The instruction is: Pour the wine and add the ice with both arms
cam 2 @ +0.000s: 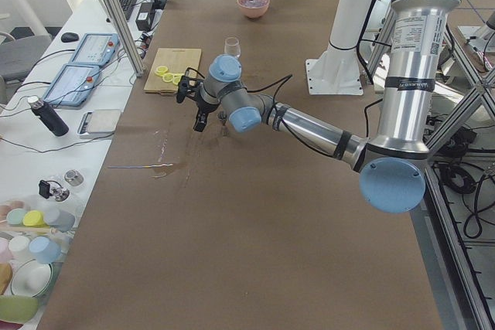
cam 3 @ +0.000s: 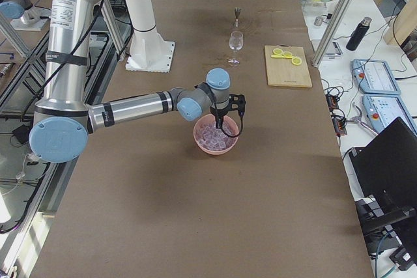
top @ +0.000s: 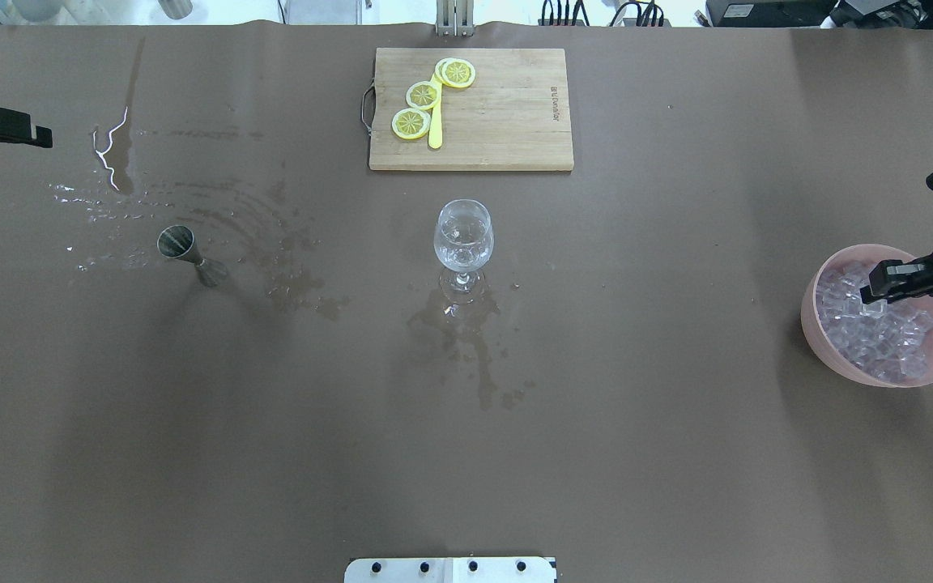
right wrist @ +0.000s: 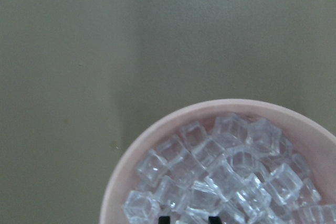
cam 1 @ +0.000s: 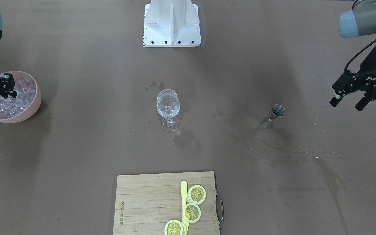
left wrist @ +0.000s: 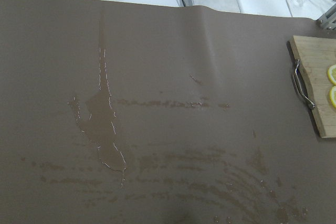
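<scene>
The wine glass (cam 1: 167,107) (top: 463,239) stands upright mid-table. It looks clear, and I cannot tell whether wine is in it. A pink bowl (cam 1: 38,98) (top: 811,300) heaped with ice (cam 1: 21,94) (right wrist: 220,171) sits at the table's end on my right. My right gripper (cam 1: 11,94) (top: 871,293) (right wrist: 188,219) is lifting up from that heap. Its fingertips stand about one cube apart, shut on an ice cube. My left gripper (cam 1: 346,103) hangs open and empty above the table, beyond a steel jigger (cam 1: 274,116) (top: 187,251).
A wooden cutting board (cam 1: 148,202) (top: 507,121) with lemon slices (cam 1: 196,194) and a yellow knife lies at the far edge, behind the glass. Wet spills (cam 1: 256,137) (left wrist: 105,140) streak the brown mat around the jigger. The white pedestal (cam 1: 171,23) stands at the robot's side.
</scene>
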